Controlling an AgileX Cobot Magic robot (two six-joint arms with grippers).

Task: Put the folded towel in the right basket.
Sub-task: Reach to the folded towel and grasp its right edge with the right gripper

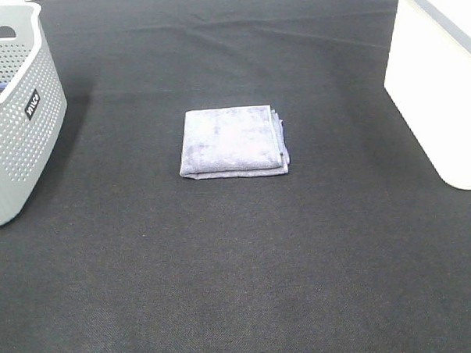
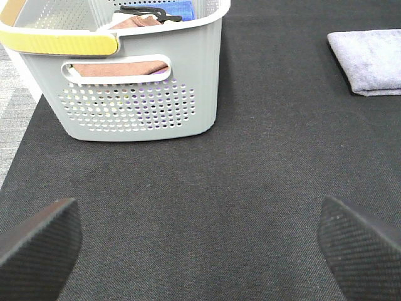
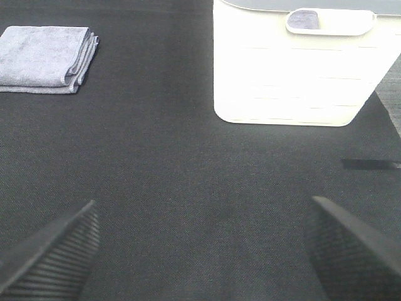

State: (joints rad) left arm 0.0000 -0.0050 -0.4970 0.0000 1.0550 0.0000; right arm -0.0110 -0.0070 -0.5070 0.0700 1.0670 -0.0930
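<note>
A folded grey-lavender towel (image 1: 232,141) lies flat on the black mat in the middle of the exterior high view. It also shows in the left wrist view (image 2: 368,61) and in the right wrist view (image 3: 47,58). The right basket (image 1: 442,74) is white and stands at the right edge; the right wrist view shows it (image 3: 294,75) with a handle slot. My left gripper (image 2: 200,244) is open and empty, well above the mat. My right gripper (image 3: 200,251) is open and empty, also over bare mat. Neither arm shows in the exterior high view.
A grey perforated basket (image 1: 14,108) stands at the left edge; in the left wrist view it (image 2: 135,88) holds folded cloths and has a yellow rim handle. The black mat (image 1: 239,262) covers the table.
</note>
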